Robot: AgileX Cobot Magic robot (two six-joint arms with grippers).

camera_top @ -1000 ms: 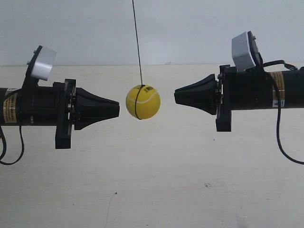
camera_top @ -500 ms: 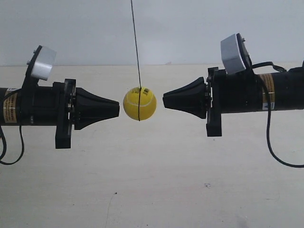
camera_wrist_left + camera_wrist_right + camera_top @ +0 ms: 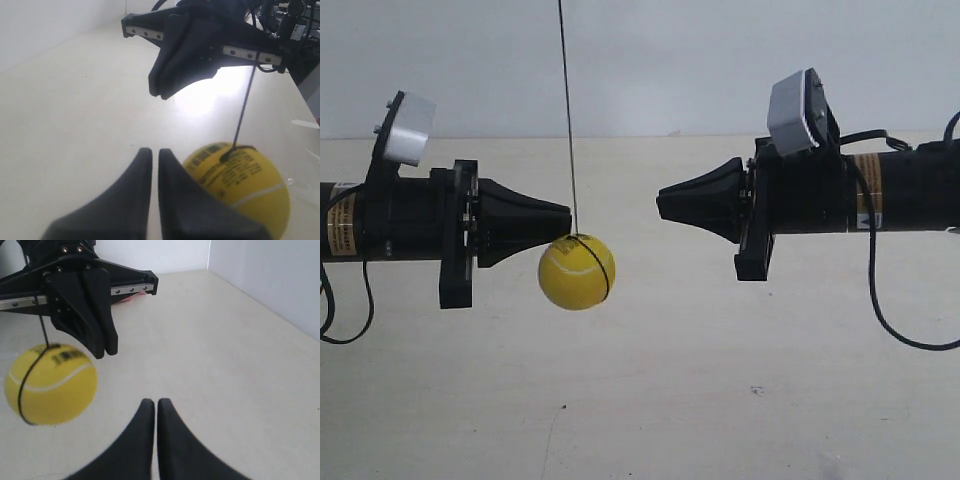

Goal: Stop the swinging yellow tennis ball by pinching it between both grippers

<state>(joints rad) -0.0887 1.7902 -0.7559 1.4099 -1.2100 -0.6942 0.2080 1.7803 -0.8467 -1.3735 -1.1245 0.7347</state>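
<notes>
Exterior view: yellow tennis ball (image 3: 576, 272) hangs under the left end effector (image 3: 568, 222) (perhaps touching); right end effector (image 3: 659, 203) well apart across open space; both pinched together; black print (image 3: 212, 152) blurred.

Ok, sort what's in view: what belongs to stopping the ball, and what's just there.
Job: yellow tennis ball, its string, left gripper, right gripper, both with jaws shut.
Just there: wrist camera boxes, black cable, pale tabletop, white wall.
</notes>
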